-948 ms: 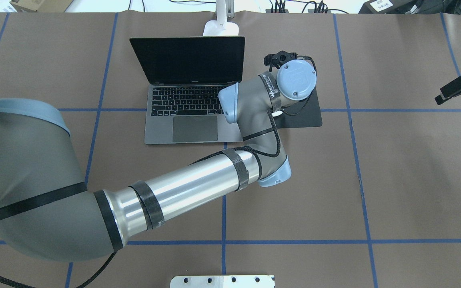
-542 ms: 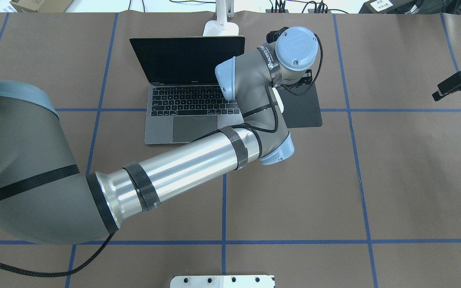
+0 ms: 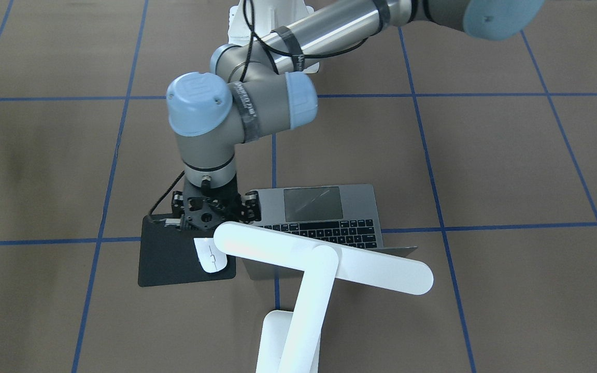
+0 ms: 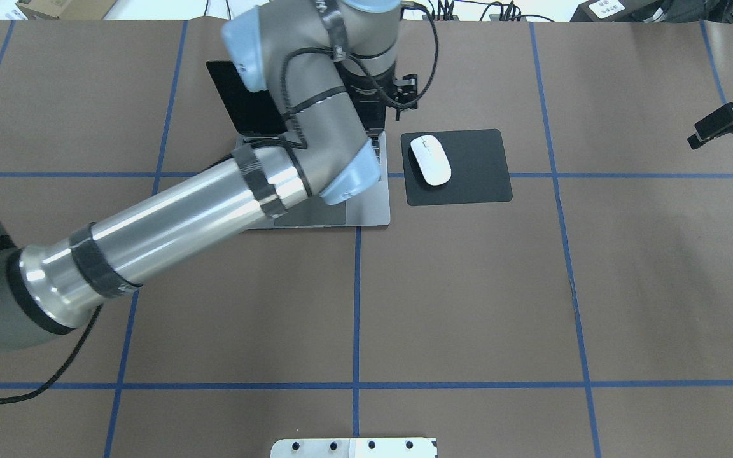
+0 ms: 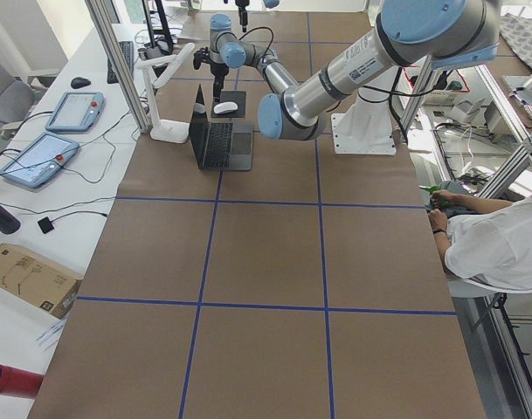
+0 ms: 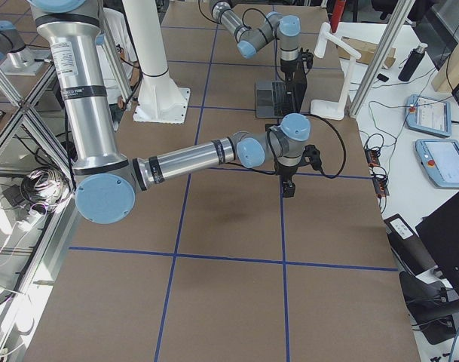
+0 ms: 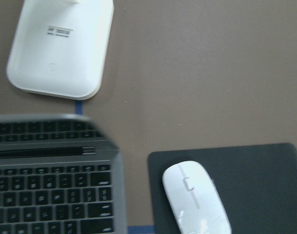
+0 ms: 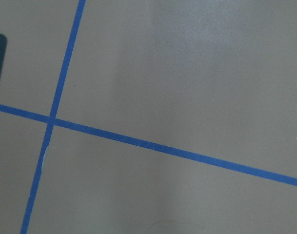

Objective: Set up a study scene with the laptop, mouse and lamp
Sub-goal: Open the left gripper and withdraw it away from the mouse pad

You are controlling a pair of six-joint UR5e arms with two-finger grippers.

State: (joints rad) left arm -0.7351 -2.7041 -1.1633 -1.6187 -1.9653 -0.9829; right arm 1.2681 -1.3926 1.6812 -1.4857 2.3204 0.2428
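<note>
**Exterior front-facing.** The slim space-grey metal laptop (image 3: 324, 207) is shown open on the brown paper-covered table (image 3: 485, 166), with keyboard and trackpad exposed. A flat black square mat (image 3: 169, 264) is laid just beside it. The small glossy white oval mouse (image 3: 210, 257) rests on the half of the mat nearest the laptop. The left gripper (image 3: 209, 216) hangs above the mat's edge, apart from the mouse. How far its jaws are spread cannot be told. The white desk lamp (image 3: 329, 261) stands in the foreground, and its bar head crosses in front of the laptop lid.

**Overhead exterior.** Much of the laptop is covered by the left arm (image 4: 182, 222). The mouse lies free on the mat. The right gripper (image 4: 697, 138) is seen near the table's right edge, well apart from all three items. Its jaw spacing cannot be told either.

**Exterior left.** Lamp, laptop and mouse are grouped at the far end of the table. A seated person (image 5: 497, 249) is visible at the right edge.

**Exterior right.** The gripper of the near right arm (image 6: 191, 158) is pointed down over bare paper.

**Left wrist-mounted.** The lamp's base, a corner of the laptop and the mouse on its mat are shown.

**Right wrist-mounted.** Brown paper and crossing blue tape lines (image 8: 138, 141) are shown.
</note>
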